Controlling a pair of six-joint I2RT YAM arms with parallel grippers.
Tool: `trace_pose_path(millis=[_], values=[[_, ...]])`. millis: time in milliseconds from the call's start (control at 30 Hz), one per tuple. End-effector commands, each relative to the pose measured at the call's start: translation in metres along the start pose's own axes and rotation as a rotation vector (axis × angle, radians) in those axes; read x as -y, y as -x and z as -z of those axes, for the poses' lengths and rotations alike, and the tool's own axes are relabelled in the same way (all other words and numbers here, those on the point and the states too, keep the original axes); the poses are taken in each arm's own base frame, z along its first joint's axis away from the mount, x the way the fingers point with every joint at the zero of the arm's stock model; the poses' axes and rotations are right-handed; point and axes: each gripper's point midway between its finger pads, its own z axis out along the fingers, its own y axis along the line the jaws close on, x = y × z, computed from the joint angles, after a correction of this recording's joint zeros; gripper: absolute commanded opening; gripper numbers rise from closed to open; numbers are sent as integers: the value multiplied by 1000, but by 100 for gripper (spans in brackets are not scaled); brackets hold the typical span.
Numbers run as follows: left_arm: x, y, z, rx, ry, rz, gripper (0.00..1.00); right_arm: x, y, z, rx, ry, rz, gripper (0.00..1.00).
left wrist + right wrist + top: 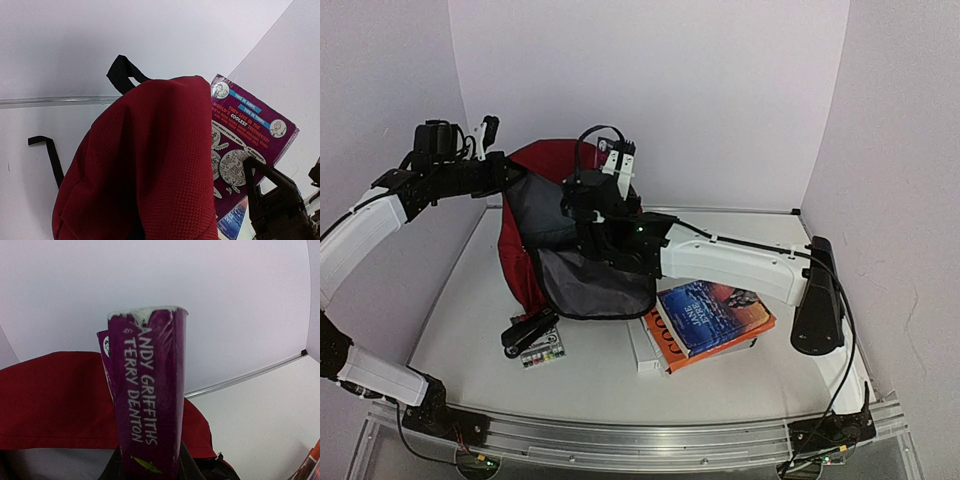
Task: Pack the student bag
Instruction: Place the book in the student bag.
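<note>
Pale lilac walls close in a white table [620, 385]. The student bag [535, 215] slumps at the rear left of it, dark red, its mouth gaping forward to show grey lining. In the left wrist view its red fabric fills the lower middle of the frame, with a black loop on top and a black strap trailing to one side. The base of the bag is cut off there.

The right arm reaches in over the bag's open mouth and covers much of the lining in the overhead view. The right gripper [150, 467] is clenched on a purple book [147, 390], spine toward its camera, reading "Andy Griffiths & Terry Denton". Only dark slivers of the fingers show at the book's foot. From overhead the arm hides all but a corner of this book.

The left gripper [485, 135] sits at the bag's upper left rim. It may be pinching the fabric, but the red cloth hides its fingertips, so I cannot tell whether it is gripping or released.

Just right of the bag's mouth lies a stack of books [705, 320], blue and orange cover uppermost. In front of the bag are a small black object [525, 330], too small to name, and a white card of coloured dots [543, 351].
</note>
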Motion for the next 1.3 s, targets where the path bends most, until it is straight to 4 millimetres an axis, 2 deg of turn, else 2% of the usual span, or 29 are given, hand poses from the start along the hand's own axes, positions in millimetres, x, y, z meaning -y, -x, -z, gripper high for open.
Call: trace_pose_path(millis=[0, 200, 367, 533, 633, 767, 1033, 1267], values=[[4, 24, 13, 91, 17, -2, 0, 9, 7, 7, 6, -25, -93, 0], [-8, 28, 14, 111, 87, 13, 0, 21, 20, 24, 31, -62, -70, 0], [-4, 27, 11, 113, 57, 11, 0, 24, 13, 23, 35, -79, -61, 0], [12, 16, 7, 63, -47, -31, 0, -6, 5, 7, 30, -32, -90, 0], [14, 10, 9, 41, -62, -42, 0, -20, 0, -5, 44, -19, -112, 0], [22, 5, 9, 29, -113, -33, 0, -25, -7, -21, 71, -32, -138, 0], [31, -2, -1, -18, -199, 12, 0, -30, -23, -39, 99, -24, -201, 0], [32, -7, -8, -42, -228, 32, 0, -49, -35, -42, 88, 94, -324, 0]])
